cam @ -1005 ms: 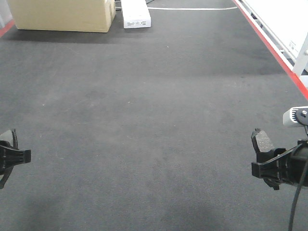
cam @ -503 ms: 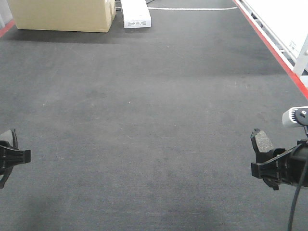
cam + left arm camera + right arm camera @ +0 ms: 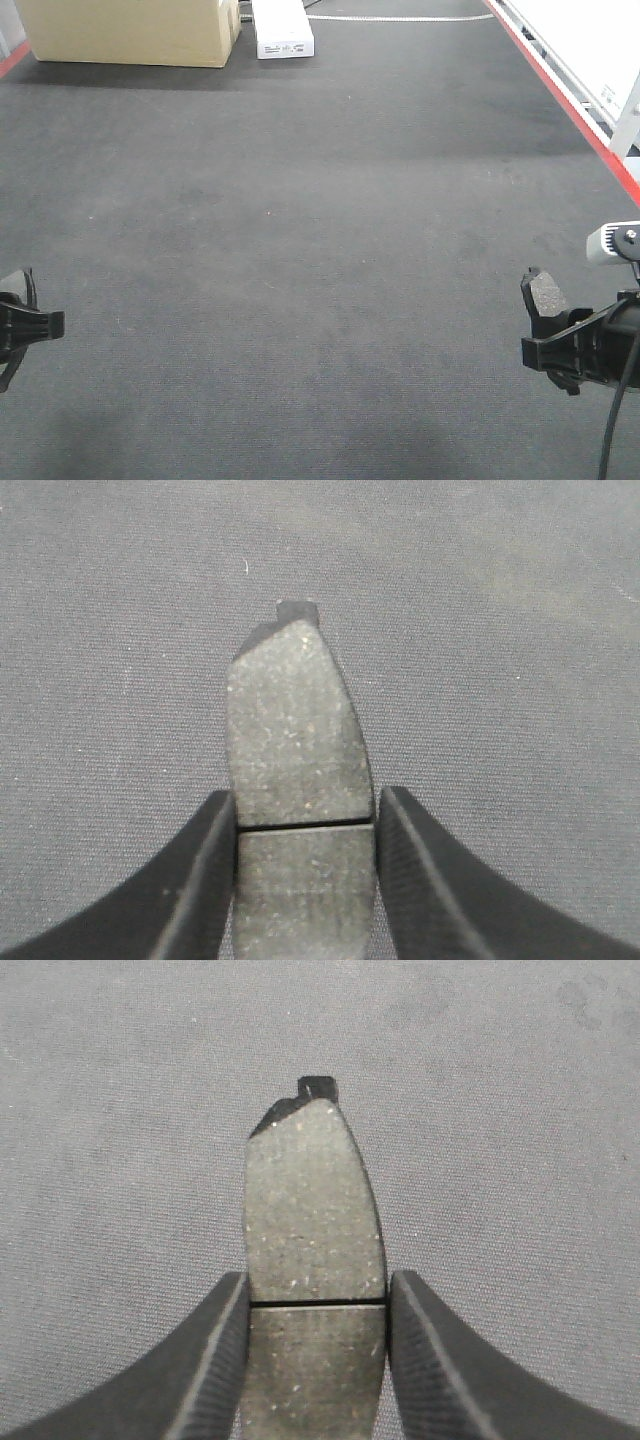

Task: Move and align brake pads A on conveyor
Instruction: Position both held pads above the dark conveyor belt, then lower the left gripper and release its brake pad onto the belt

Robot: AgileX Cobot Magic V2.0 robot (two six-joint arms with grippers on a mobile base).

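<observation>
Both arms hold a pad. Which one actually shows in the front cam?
The right gripper's pad, sticking up near the right edge. The left gripper's pad is all but cut off at the left border there.

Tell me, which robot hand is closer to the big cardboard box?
The left. The cardboard box sits far ahead at the left edge of the conveyor, roughly straight ahead of the left gripper. The right gripper is across the conveyor, on the opposite side.

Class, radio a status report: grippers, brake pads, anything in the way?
Left gripper shut on one brake pad. Right gripper shut on second pad. Conveyor unobstructed; cardboard box far end.
</observation>
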